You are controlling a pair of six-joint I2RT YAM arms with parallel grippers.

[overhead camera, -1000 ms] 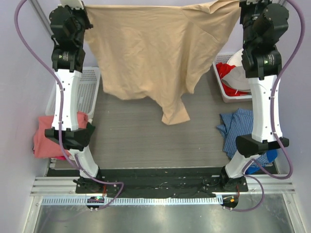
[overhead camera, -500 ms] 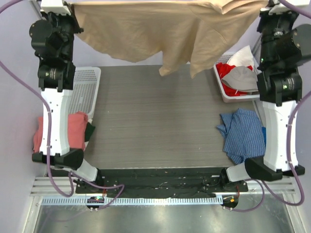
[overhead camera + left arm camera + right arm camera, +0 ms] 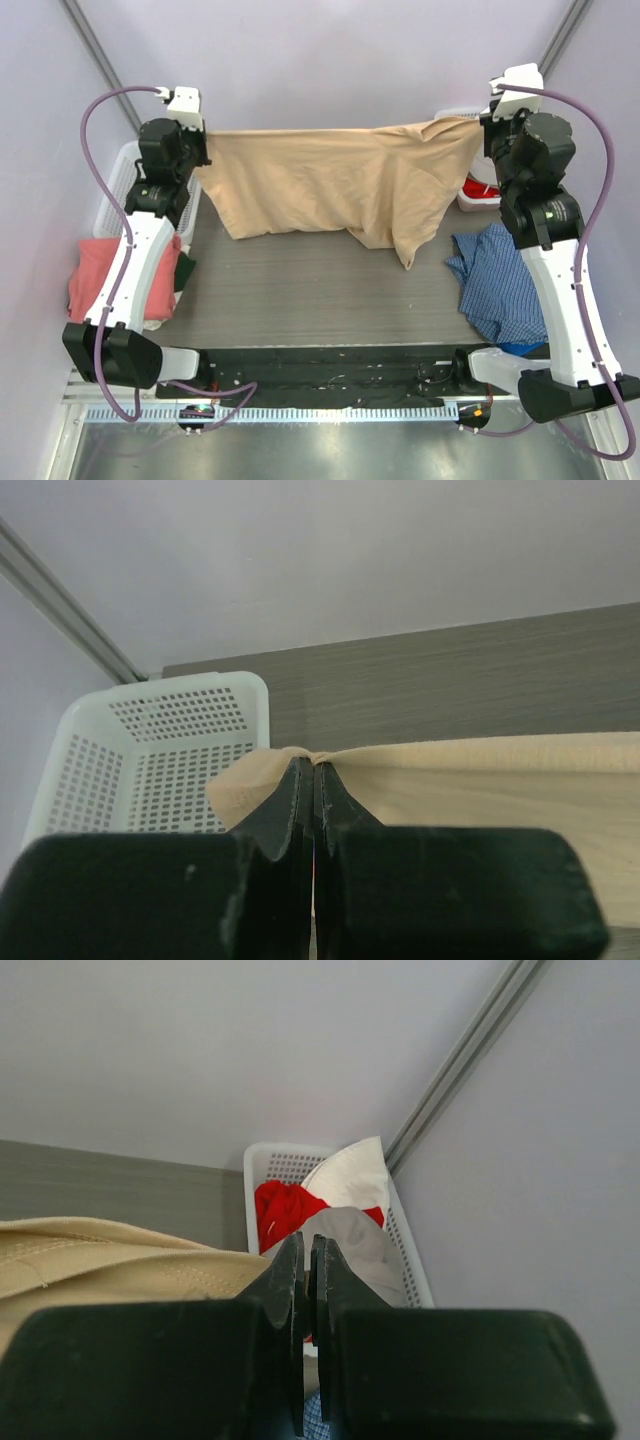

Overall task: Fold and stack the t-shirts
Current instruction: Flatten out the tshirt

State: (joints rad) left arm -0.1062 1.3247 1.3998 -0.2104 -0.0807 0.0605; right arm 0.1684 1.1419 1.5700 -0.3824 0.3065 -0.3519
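From above, the large tan cloth t-shirt (image 3: 330, 185) hangs spread between the two arms over the far half of the grey wood-grain table (image 3: 320, 290). Its lowest corner droops at the right. The left gripper (image 3: 200, 152) pinches one top corner and the right gripper (image 3: 485, 122) the other. A salmon-pink cloth t-shirt (image 3: 100, 280) lies heaped at the table's left edge, just beside a white perforated plastic basket (image 3: 115, 185). A blue checked cloth (image 3: 500, 280) sprawls by the right arm.

On the left wrist camera, the left gripper (image 3: 312, 770) has its fingers pressed tight together with tan fabric (image 3: 480, 780) bunched at the tips. The white basket (image 3: 160, 740) sits behind.

On the right wrist camera, the right gripper (image 3: 305, 1245) is clamped on the shirt's edge (image 3: 120, 1260). Beyond it, a second white basket (image 3: 410, 1260) holds a red cloth (image 3: 280, 1210) and pale cloths.
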